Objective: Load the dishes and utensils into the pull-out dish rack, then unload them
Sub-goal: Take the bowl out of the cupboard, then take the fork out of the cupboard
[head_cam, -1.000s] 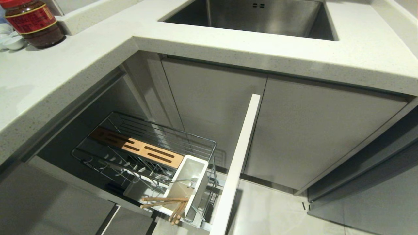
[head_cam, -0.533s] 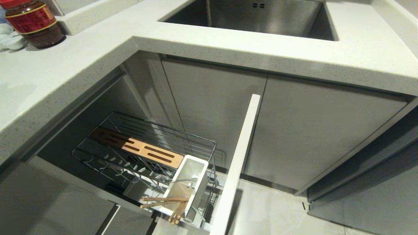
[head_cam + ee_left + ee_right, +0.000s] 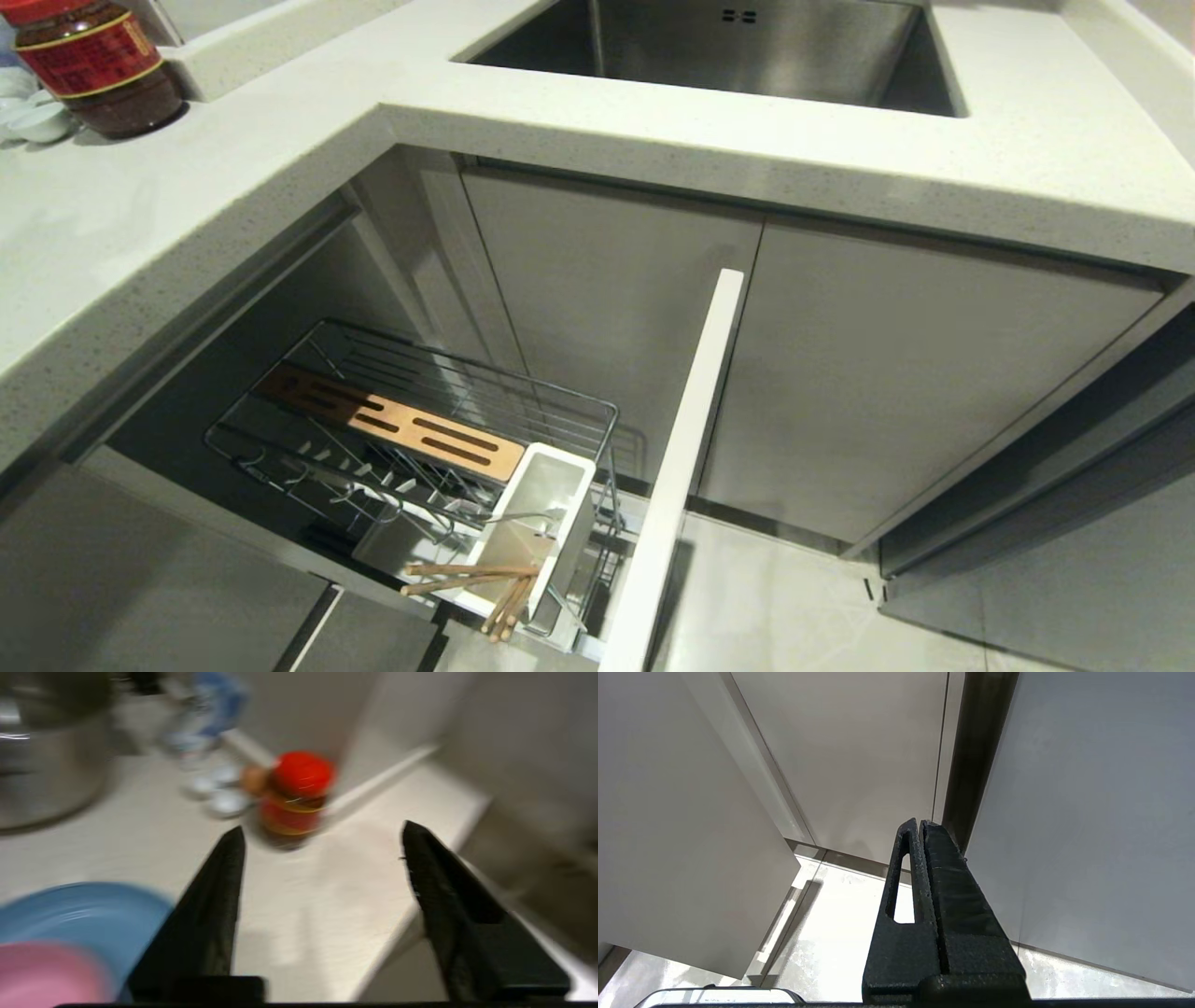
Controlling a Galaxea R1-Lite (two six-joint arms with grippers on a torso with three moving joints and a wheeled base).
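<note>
Chopsticks (image 3: 471, 581) lie tilted across the near end of the white utensil holder (image 3: 546, 523) in the pulled-out dish rack (image 3: 411, 429), beside its slotted wooden strip (image 3: 392, 425). On the counter (image 3: 140, 215), the left gripper (image 3: 322, 833) hangs with fingers spread and empty, near the blue plate (image 3: 84, 914) and pink bowl (image 3: 42, 970). A red-lidded jar (image 3: 93, 61) stands far left; its label is unreadable. The right gripper (image 3: 920, 823), fingers pressed together, hangs by the cabinet doors.

Chrome wire rack (image 3: 411, 439) (wooden strip (image 3: 392, 425)), speckled countertop (image 3: 653, 112).
</note>
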